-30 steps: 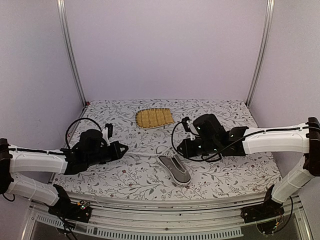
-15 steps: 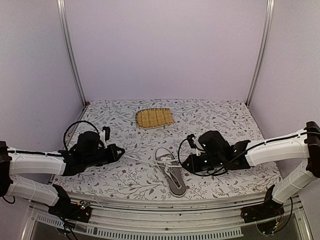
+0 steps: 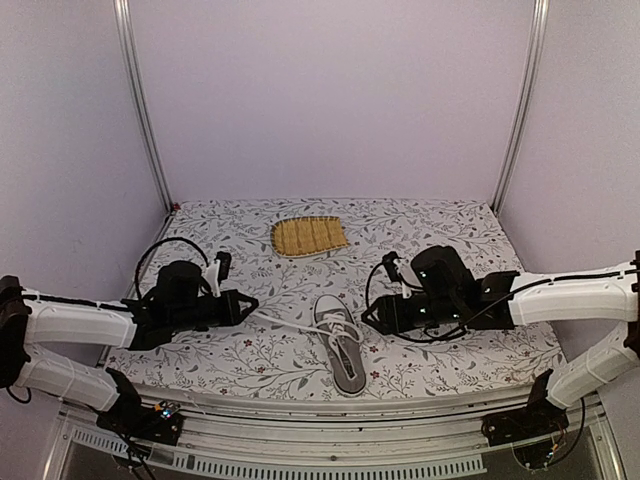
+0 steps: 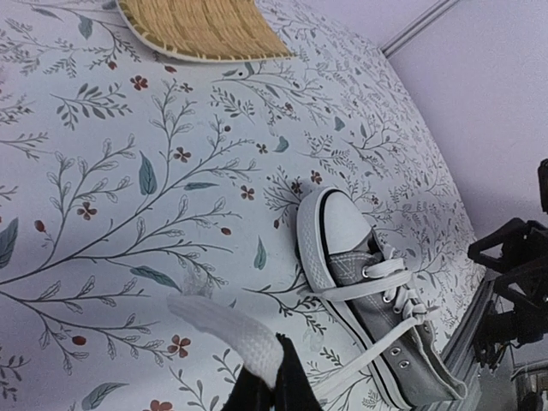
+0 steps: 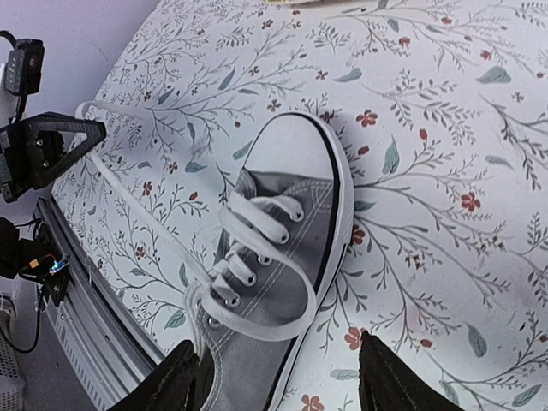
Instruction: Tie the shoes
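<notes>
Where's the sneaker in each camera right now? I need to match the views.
Top external: sneaker just below the picture's centre, toe pointing away.
Left wrist: sneaker at lower right, its heel cut off by the bottom edge.
Right wrist: sneaker in the centre, running down to the bottom edge.
Shared landmark: its white toe cap, at the sneaker's upper end in every view.

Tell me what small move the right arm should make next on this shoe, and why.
Probably lower the open right tool onto the slack lace loop lying across the sneaker opening and close on it. The left tool is shut on the other lace end, drawn out sideways, while the right one holds nothing.
</notes>
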### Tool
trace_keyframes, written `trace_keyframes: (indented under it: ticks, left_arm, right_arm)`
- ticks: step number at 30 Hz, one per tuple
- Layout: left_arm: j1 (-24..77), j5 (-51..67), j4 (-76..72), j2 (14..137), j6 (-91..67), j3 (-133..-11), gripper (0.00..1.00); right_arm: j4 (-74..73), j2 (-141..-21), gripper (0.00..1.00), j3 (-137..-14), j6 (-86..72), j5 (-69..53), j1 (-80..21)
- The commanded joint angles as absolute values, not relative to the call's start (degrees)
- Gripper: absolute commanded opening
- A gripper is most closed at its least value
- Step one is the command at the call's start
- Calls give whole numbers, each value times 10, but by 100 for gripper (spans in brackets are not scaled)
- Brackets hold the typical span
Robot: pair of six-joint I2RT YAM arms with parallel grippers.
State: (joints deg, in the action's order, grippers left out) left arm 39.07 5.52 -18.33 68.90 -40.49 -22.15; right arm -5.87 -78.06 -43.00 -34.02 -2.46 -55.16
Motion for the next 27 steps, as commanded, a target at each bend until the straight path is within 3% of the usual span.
trace_keyframes:
  ticks: [1, 11, 22, 27]
  left_arm:
    - [385, 91, -227, 709, -390, -239, 0]
    - [390, 102, -229, 717, -390, -243, 0]
    - [391, 102, -230, 727, -386, -253, 0]
    - [391, 109, -230, 737, -385, -260, 0]
  right_arm:
    - [-68, -814, 63, -480, -272, -22, -540]
    - [-44, -987, 62, -576, -206, -66, -538]
    - [-23, -999, 41, -558, -198, -106, -538]
    - [-10, -1008, 42, -544, -200, -108, -538]
